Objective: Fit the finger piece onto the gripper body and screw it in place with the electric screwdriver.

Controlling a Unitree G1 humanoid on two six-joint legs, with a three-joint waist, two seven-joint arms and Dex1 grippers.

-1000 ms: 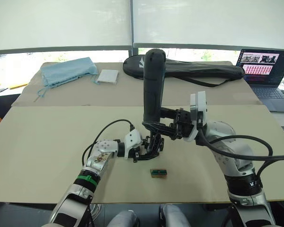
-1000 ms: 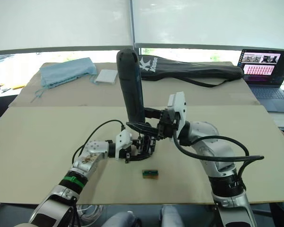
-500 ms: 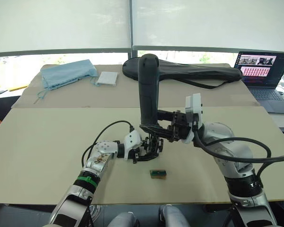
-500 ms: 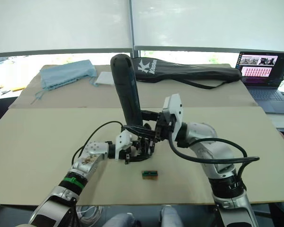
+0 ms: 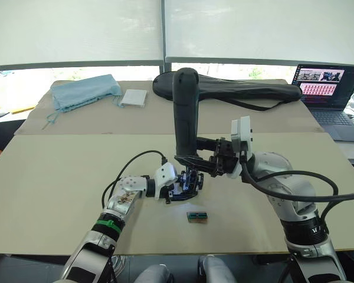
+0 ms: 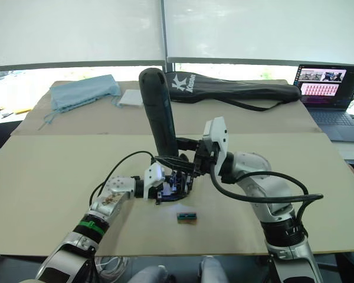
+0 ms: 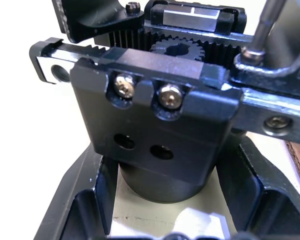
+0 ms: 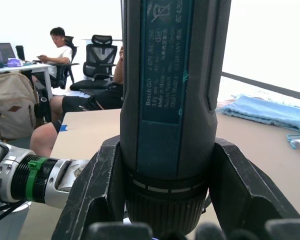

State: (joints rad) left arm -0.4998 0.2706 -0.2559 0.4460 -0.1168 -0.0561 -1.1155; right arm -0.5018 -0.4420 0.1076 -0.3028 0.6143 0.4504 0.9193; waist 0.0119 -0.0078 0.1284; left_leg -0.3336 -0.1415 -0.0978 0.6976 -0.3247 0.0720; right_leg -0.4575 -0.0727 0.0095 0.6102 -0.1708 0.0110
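A: How far along are you?

B: Your left tool (image 5: 178, 191) is clamped round the small black blocky gripper body (image 7: 155, 145) near mid-counter; two screws look seated. Your right tool (image 5: 196, 160) holds the thick black matte electric screwdriver (image 5: 186, 112) upright, bit down on it, so you seem mid-driving. I can't pick out the finger piece separately.

A: And the surroundings?

B: A tan counter (image 5: 59, 171): blue cloth (image 5: 82, 88) far left, black racket bag (image 5: 248, 89) behind, laptop (image 5: 327, 88) far right.
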